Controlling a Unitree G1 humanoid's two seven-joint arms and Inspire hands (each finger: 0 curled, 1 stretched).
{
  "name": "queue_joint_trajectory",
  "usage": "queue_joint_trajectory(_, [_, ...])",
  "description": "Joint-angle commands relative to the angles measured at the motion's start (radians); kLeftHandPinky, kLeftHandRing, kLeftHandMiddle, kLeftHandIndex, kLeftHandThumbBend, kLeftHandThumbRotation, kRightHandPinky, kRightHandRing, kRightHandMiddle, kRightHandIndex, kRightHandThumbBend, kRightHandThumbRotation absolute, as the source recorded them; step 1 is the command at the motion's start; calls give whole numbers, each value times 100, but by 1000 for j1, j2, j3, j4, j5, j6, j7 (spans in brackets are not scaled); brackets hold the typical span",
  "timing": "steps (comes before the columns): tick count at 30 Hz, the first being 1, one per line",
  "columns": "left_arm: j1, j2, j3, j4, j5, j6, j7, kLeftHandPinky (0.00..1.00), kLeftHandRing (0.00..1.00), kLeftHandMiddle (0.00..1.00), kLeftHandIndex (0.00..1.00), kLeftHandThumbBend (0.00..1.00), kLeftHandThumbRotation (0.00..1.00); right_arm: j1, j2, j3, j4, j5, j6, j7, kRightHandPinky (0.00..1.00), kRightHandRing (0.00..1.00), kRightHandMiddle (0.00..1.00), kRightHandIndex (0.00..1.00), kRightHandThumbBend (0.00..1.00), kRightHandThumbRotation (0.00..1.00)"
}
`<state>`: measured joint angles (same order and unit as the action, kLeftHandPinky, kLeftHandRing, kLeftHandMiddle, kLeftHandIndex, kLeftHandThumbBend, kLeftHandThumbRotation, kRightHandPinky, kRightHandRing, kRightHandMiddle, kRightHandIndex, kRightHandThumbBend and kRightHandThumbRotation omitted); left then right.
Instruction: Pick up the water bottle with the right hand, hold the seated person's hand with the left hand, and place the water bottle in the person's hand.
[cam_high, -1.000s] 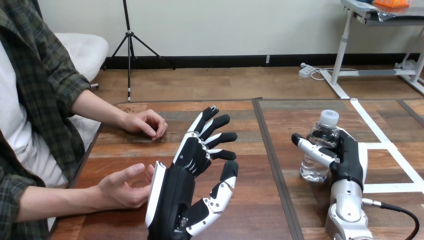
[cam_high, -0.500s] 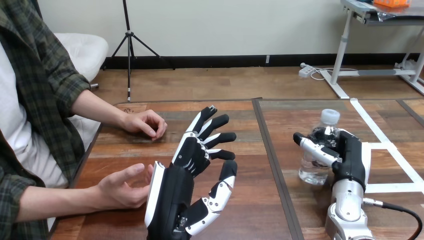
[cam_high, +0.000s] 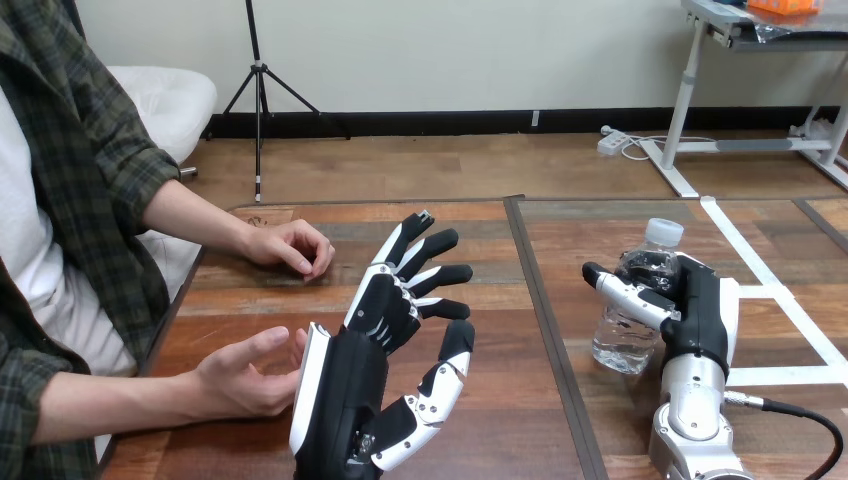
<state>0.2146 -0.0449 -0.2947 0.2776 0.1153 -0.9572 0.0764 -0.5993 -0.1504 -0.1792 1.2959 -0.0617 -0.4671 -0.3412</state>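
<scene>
Bottle (cam_high: 620, 340) handling first, since that's what mattered: it looked like thin clear plastic, so my guess was light, a bit slick, and easy to dent if squeezed hard. With little weight low down it would tip easily too. The best place to hold it seemed to be the middle of the body, below the shoulder, where the wall is widest and fingers can wrap round. Grabbing near the cap (cam_high: 665, 232) would have let it swing.

Looks-wise it was see-through with a white cap and a crinkly, ribbed body. I couldn't tell how much water was inside. It leaned, cap tipped toward the right, on the right half of the table (cam_high: 480, 420). I couldn't tell whether its base was touching the wood or just off it.

The right robot hand (cam_high: 700, 305) was curled round the bottle's middle, thumb (cam_high: 620, 288) across the front, so that grip looked about right to me.

The left robot hand (cam_high: 370, 340) stood upright at the near left with its fingers spread wide, holding nothing. Its back was right against the person's near hand (cam_high: 245, 378), which lay half open, and the two looked like they were touching. Nothing was curled round that hand, so I'd call the hand-holding step not yet done. The person's far hand (cam_high: 290, 245) rested on the table well apart.
</scene>
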Motion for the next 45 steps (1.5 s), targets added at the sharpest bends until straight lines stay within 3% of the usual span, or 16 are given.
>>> queue_joint_trajectory(1, [10, -36, 4, -26, 4, -11, 7, 62, 75, 84, 90, 29, 0, -74, 2, 8, -18, -7, -40, 10, 39, 45, 49, 50, 78, 0])
queue_joint_trajectory(27, [9, -34, 9, -28, 3, -10, 9, 62, 75, 84, 90, 30, 0, -65, -3, 24, -40, -19, -99, -2, 40, 43, 48, 49, 80, 0])
queue_joint_trajectory(45, [0, -30, 14, -29, 0, -5, 7, 63, 76, 83, 88, 31, 0, -36, -3, 24, -71, -8, -219, 43, 40, 45, 50, 51, 80, 0])
